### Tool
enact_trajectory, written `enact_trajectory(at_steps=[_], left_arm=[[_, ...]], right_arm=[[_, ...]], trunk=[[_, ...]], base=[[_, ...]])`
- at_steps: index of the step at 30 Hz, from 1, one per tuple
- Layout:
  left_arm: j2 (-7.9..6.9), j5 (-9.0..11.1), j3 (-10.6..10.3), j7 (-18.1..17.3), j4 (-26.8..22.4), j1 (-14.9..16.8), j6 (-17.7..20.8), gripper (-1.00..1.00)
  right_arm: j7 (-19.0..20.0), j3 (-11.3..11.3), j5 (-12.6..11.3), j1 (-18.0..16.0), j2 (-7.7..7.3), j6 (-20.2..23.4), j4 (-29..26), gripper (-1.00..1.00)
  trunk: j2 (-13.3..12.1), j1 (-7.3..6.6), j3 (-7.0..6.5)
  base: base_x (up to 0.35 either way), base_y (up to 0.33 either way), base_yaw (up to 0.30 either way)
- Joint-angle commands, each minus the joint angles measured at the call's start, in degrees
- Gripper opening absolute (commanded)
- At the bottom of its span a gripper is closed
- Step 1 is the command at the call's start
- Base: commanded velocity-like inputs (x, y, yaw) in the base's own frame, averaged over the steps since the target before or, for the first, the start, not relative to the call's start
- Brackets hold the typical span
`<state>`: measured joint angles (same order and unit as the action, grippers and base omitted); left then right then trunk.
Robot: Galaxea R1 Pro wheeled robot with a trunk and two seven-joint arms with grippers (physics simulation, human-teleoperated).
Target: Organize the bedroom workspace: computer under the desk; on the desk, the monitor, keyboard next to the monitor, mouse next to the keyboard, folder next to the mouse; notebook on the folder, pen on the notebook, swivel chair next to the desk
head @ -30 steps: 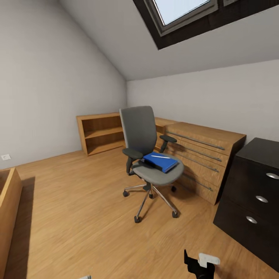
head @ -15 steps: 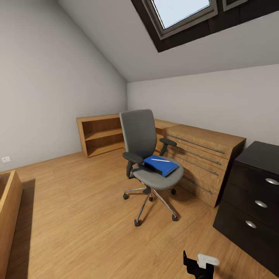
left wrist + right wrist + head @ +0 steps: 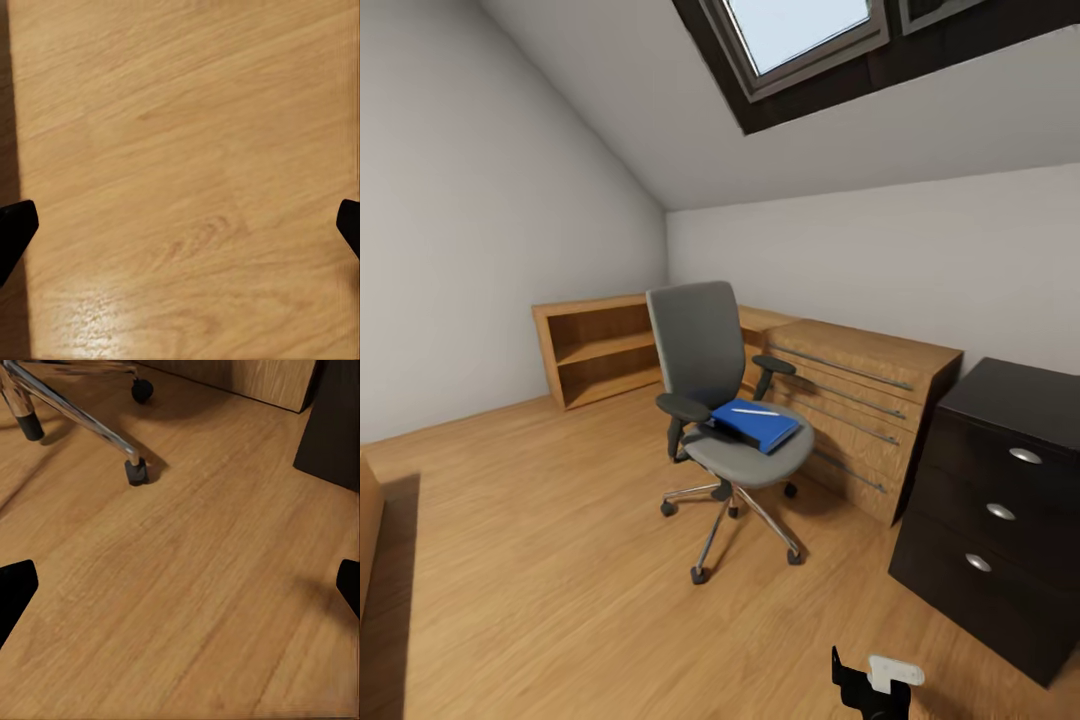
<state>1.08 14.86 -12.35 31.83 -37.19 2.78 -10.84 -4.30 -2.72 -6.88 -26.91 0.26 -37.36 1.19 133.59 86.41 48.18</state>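
Observation:
The grey swivel chair point(image 3: 710, 370) stands on the wooden floor in the middle of the attic bedroom, facing right. On its seat lies the blue folder point(image 3: 757, 426) with a thin white pen point(image 3: 757, 411) on top. The black desk point(image 3: 1000, 490), seen as a drawer block with round silver knobs, is at the right. My right arm's end point(image 3: 872, 685) pokes in at the head view's lower edge. The right gripper point(image 3: 180, 589) hangs open over bare floor near the chair's chrome legs point(image 3: 75, 416) and castors point(image 3: 136, 471). The left gripper point(image 3: 180, 229) is open over bare floor.
A low light-wood shelving unit point(image 3: 600, 345) and a wooden drawer unit point(image 3: 855, 410) line the far wall behind the chair. The desk's black corner point(image 3: 334, 427) is ahead of the right gripper. A skylight point(image 3: 800, 30) sits in the sloped ceiling. Open floor lies left of the chair.
The whole head view has shifted: chair, shelves and desk now sit further left, and the wooden bed frame at the left edge has almost slid out. Nothing in the room moved.

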Motion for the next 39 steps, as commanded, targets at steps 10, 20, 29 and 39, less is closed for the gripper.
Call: enact_trajectory(at_steps=[10, 20, 29, 39], left_arm=[[0.04, 0.61, -0.39, 0.25, 0.81, 0.04, -0.48, 1.0], [0.01, 0.61, -0.39, 0.18, 0.89, 0.04, -0.58, 1.0], [-0.02, 0.61, -0.39, 0.16, 0.89, 0.04, -0.58, 1.0], [-0.01, 0.61, -0.39, 0.16, 0.94, 0.04, -0.58, 1.0]], right_arm=[[0.09, -0.27, -0.07, -0.07, 0.69, -0.23, 0.13, 1.0], [0.07, -0.36, -0.15, -0.07, 0.67, -0.32, 0.08, 1.0], [0.08, -0.36, -0.15, -0.07, 0.46, -0.38, 0.06, 1.0], [0.13, -0.3, 0.18, -0.07, 0.38, -0.42, 0.04, 1.0]], trunk=[[0.03, -0.01, 0.74], [0.03, -0.01, 1.36], [0.03, -0.01, 1.43], [0.03, -0.01, 1.56]], base=[[0.011, 0.0, -0.172], [0.0, 0.0, -0.187], [0.0, 0.0, -0.28], [0.072, 0.069, -0.23]])
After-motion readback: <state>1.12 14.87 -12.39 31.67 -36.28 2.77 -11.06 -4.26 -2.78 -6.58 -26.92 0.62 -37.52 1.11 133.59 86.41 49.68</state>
